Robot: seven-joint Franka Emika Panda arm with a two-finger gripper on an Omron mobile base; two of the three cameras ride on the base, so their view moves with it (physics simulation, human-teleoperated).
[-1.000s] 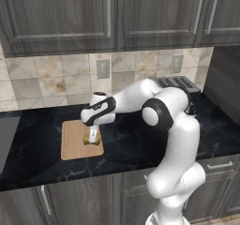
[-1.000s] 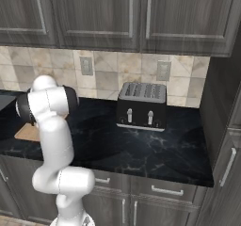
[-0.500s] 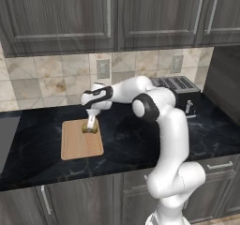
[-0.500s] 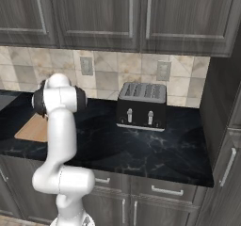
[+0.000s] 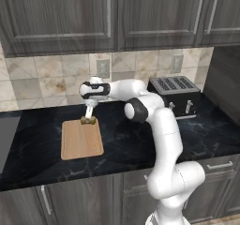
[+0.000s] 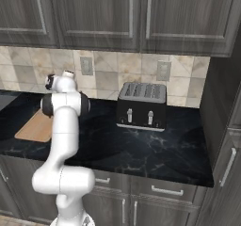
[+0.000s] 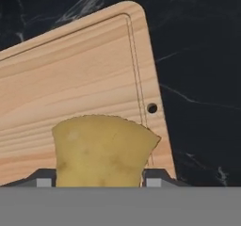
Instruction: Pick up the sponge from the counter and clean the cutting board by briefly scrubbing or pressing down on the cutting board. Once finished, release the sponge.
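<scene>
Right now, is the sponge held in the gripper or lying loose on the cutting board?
Held. The sponge sits clamped between the gripper's fingertips over the cutting board's far edge.

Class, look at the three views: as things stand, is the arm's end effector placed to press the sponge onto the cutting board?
Probably yes. The end effector holds the sponge at the cutting board's far edge, and nothing lies between sponge and wood.

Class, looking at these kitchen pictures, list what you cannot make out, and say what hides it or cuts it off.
- Cutting board, right base view: partly hidden behind the arm.
- Sponge, hand view: bottom hidden by the gripper.
- Whether the sponge touches the board, left base view: too small.
- Wall outlet detail: blurred.
</scene>
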